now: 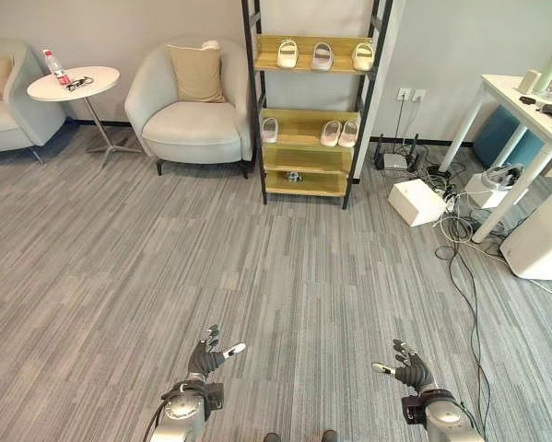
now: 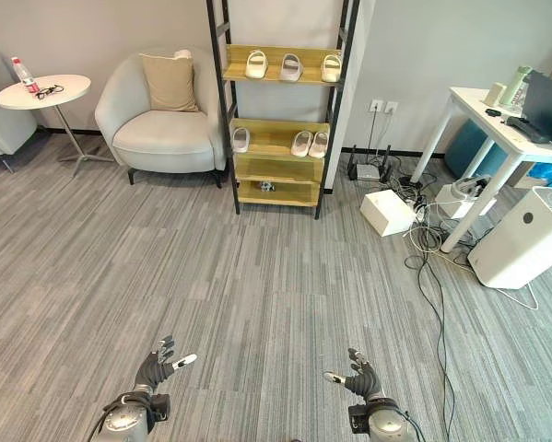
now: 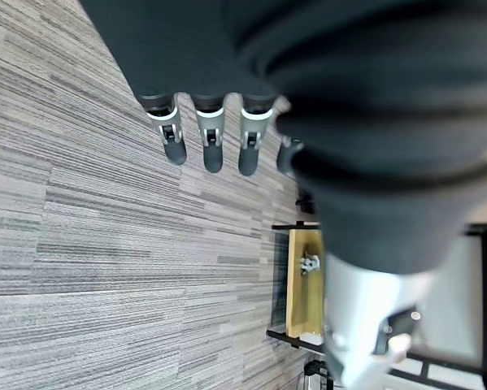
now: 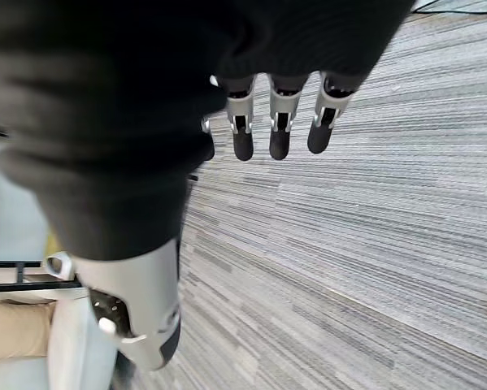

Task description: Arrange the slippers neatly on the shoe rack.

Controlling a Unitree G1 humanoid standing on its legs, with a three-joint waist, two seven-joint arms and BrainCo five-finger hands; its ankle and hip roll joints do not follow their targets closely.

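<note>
Both hands are held high over the grey floor, well short of the rack. The left hand and right hand have straight, spread fingers and hold nothing. Three pale slippers stand on the top shelf and three more on the middle one, long axes running front to back. Which end is the toe is too small to tell.

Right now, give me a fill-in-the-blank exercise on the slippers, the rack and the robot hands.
1. The top shelf of the shoe rack holds ___ slippers.
2. On the middle shelf, one slipper lies apart at its ___ end.
3. Both the left robot hand and the right robot hand hold ___.

Missing words: three; left; nothing
</note>
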